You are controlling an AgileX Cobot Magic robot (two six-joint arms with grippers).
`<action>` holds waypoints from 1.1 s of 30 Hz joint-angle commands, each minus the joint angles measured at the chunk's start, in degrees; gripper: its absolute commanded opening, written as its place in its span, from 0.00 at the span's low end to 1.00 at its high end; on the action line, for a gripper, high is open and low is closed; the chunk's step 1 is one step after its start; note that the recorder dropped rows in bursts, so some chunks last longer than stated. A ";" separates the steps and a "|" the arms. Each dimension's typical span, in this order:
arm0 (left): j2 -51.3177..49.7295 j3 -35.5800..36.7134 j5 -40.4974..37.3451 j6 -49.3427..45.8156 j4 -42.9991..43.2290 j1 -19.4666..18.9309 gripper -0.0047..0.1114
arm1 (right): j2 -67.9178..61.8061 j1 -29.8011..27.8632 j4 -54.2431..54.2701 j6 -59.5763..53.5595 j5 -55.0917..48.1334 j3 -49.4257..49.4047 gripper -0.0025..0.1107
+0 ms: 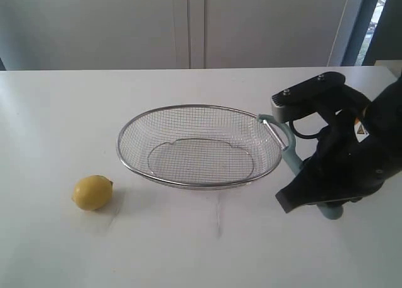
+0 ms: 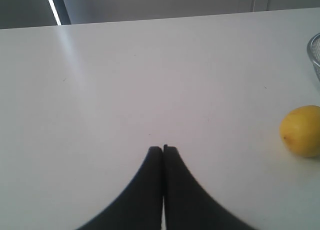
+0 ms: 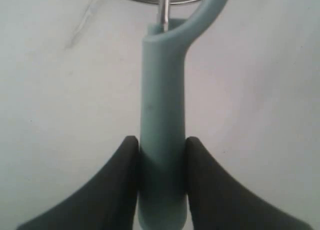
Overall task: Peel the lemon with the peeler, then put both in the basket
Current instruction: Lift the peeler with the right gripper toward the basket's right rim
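A white tabletop (image 1: pixel 188 250) runs back to pale cabinet doors (image 1: pixel 188 24). The peeler (image 1: pixel 291 161) is just right of the basket (image 1: pixel 119 149), with its blade head at the rim and its long axis slanting toward the near right. The right gripper (image 3: pixel 161 155) clasps its teal handle. The lemon (image 1: pixel 92 192) sits apart at the front left. Only the left wrist view shows the left gripper (image 2: pixel 163 149), clenched on nothing.

White table (image 1: pixel 188 250) with lemon (image 1: pixel 92 192) and wire basket (image 1: pixel 120 149)
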State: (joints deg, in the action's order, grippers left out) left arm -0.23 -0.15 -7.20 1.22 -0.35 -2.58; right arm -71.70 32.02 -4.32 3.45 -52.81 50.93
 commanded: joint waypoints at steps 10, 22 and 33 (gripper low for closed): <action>0.23 0.15 0.09 -0.01 0.02 -0.24 0.04 | 0.28 -0.04 -0.29 -0.68 0.87 0.55 0.03; 0.23 0.15 0.09 -0.01 0.02 -0.24 0.04 | 0.28 -0.04 -0.29 -0.80 1.13 0.55 0.03; 0.23 0.15 0.09 -0.01 0.02 -0.24 0.04 | 0.28 -0.04 -0.39 -0.80 2.74 2.87 0.03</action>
State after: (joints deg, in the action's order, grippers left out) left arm -0.23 -0.15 -7.20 1.22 -0.35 -2.58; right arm -71.70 32.02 -4.32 3.34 -51.60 52.36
